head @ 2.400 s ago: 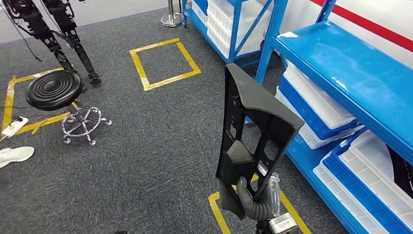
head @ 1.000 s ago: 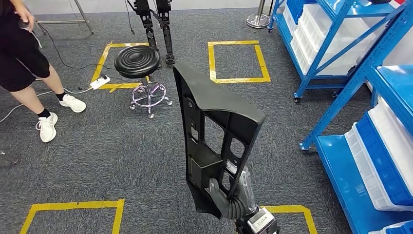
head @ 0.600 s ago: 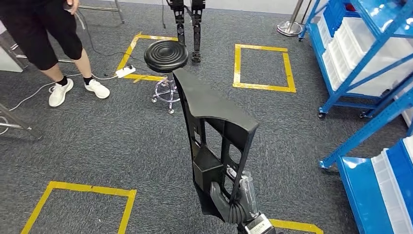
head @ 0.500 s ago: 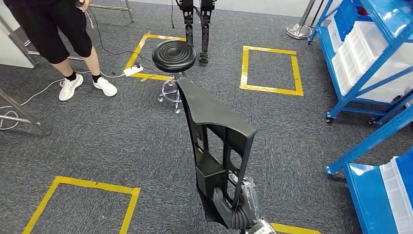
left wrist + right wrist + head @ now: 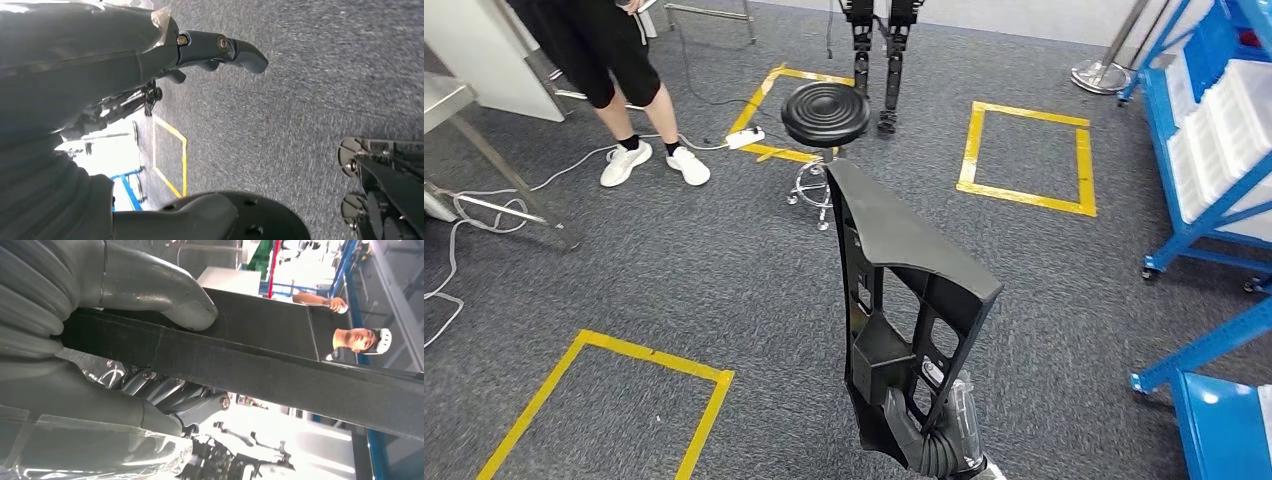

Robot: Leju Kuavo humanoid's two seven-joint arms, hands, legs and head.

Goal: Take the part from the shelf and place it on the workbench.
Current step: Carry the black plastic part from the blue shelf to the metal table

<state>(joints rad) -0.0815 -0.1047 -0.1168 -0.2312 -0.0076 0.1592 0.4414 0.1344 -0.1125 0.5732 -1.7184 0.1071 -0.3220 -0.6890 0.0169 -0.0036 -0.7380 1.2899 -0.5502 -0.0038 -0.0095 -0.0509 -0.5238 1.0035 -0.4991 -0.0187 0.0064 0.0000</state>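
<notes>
Head view: the right hand (image 5: 929, 445) grips the lower end of a tall black moulded plastic part (image 5: 902, 310), ribbed with cut-out windows, held upright over grey carpet (image 5: 674, 270) near a round black stool (image 5: 825, 113) and blue shelving (image 5: 1214, 130).

Left wrist view: the left hand (image 5: 150, 55) hangs over the carpet with nothing in it, fingers (image 5: 240, 47) loosely extended.

Right wrist view: the grey thumb (image 5: 160, 287) presses one face of the part's flat matte bar (image 5: 280, 375); darker fingers (image 5: 195, 402) wrap behind.
</notes>
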